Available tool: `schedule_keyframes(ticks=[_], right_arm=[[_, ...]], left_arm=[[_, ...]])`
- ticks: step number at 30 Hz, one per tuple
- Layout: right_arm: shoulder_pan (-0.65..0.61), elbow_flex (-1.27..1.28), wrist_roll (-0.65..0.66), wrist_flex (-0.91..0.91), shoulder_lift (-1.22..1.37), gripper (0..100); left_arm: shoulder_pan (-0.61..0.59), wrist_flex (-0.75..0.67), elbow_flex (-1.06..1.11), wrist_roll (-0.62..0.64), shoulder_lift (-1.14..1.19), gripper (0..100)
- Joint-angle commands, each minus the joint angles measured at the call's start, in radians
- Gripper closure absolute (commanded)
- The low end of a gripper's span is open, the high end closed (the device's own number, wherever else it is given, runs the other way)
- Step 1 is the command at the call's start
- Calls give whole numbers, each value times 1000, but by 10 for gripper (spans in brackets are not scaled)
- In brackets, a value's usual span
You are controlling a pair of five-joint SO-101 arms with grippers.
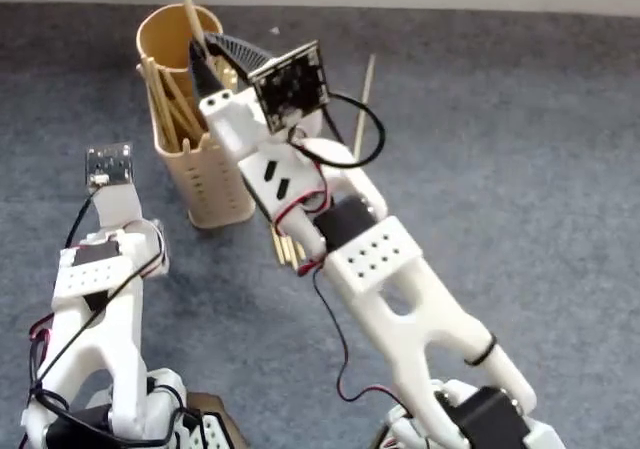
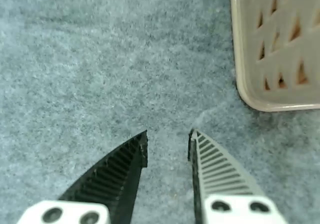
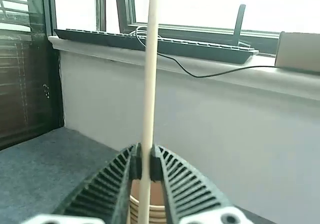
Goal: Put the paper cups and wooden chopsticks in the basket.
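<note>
Nearest: left pincer (image 2: 167,144), jaws narrowly apart, holding nothing, hanging over bare worktop (image 2: 100,59) just beside the basket (image 2: 280,49).

Next: loose chopsticks (image 1: 285,244), flat on the worktop under your right arm (image 1: 390,269). A stray chopstick (image 1: 365,89) lies past it. All are yet to be collected.

Then: right pincer (image 3: 145,164), clamped on one upright stick (image 3: 148,59) above the cup (image 1: 160,44) standing in the basket. Lower it straight, so the tip enters the cup in the basket, then release. A tilt could snag the rim or the sticks already inside (image 1: 170,109).

Farthest: sill with keyboard (image 3: 150,40) and cable; no hindrance to you.
</note>
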Motion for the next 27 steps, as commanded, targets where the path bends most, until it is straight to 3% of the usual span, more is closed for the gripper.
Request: schedule_keyframes(ticks=[1,14,25,27], right_arm=[[-8,-70,11,-48,44,994],[-5,-251,8,-50,323,994],[-16,-351,6,-47,380,991],[-8,-367,8,-45,381,950]], left_arm=[[18,-11,-4,-11,-5,836],[18,-11,-2,-11,-5,836],[18,-11,-1,-11,-5,836],[18,-11,-1,-11,-5,836]])
